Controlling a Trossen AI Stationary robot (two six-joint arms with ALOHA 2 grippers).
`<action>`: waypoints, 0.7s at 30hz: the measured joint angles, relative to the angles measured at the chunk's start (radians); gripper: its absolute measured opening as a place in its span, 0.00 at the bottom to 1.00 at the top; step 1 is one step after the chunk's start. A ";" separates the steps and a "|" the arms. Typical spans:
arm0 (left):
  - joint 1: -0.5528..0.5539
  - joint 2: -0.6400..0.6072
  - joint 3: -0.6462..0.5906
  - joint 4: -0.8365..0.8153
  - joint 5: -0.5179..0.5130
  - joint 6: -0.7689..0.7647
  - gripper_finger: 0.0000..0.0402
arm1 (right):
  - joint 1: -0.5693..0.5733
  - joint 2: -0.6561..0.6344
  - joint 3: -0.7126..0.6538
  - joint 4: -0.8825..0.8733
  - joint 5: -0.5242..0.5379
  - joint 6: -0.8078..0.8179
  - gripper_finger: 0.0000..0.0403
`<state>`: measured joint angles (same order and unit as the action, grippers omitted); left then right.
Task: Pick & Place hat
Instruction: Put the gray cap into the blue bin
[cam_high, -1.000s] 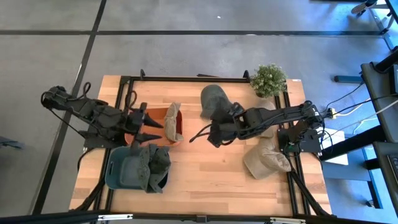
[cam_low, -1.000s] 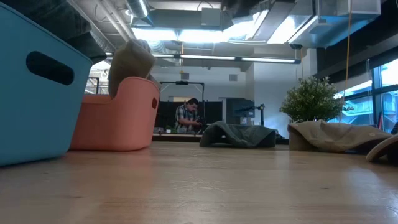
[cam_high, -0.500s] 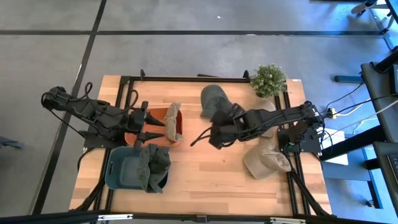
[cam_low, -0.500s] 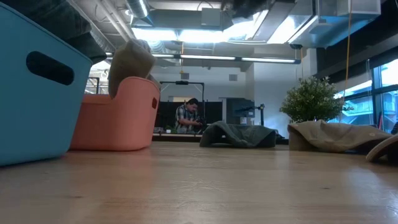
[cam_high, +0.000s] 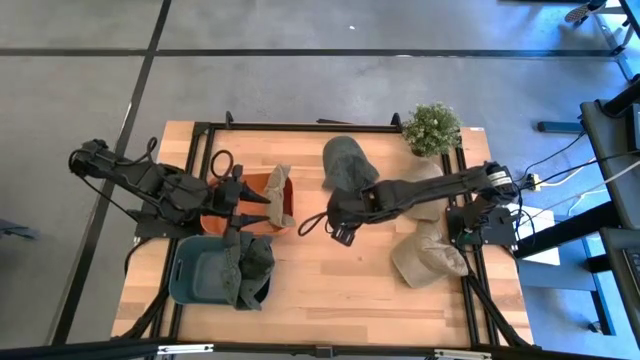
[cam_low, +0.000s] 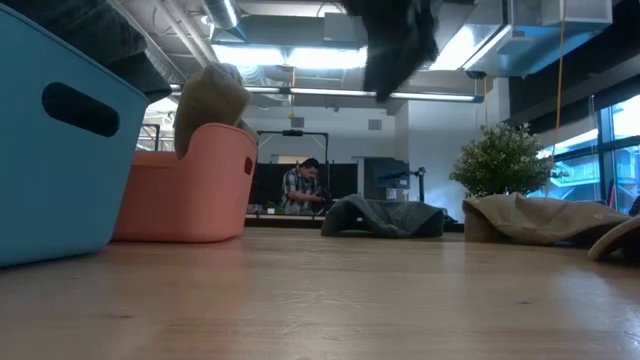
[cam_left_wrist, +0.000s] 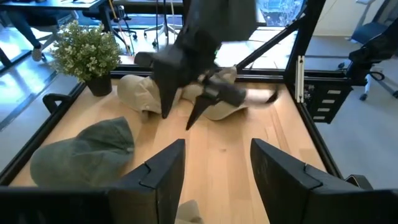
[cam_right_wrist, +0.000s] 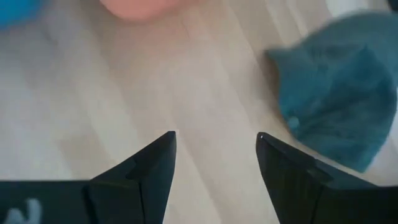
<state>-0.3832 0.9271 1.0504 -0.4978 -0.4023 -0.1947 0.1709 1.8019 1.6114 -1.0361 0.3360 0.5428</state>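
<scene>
While unseen overhead, a person (cam_low: 303, 187) shows low.

green hat (cam_high: 345, 161) | crumpled, far table middle || tan hat (cam_high: 428, 257) | flat, right edge

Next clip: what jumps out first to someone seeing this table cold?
The right gripper hangs open over bare wood mid-table, just beside the dark green hat lying near the far edge. On the left side, the orange bin has a tan hat draped over its rim, with the left gripper open above it, and the teal bin in front already holds a green hat.
</scene>
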 joint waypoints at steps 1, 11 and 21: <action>0.000 0.001 0.000 0.000 0.000 0.000 0.44 | -0.011 0.000 -0.023 0.000 -0.001 -0.001 0.55; 0.000 0.000 0.000 0.000 0.059 -0.003 0.43 | -0.166 -0.085 -0.283 0.224 -0.142 -0.102 0.55; 0.000 0.000 0.000 -0.012 0.057 0.000 0.44 | -0.330 -0.211 -0.630 0.647 -0.050 0.214 0.55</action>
<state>-0.3832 0.9276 1.0504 -0.5095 -0.3451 -0.1951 -0.1592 1.5914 0.9816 -0.3888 0.2865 0.7563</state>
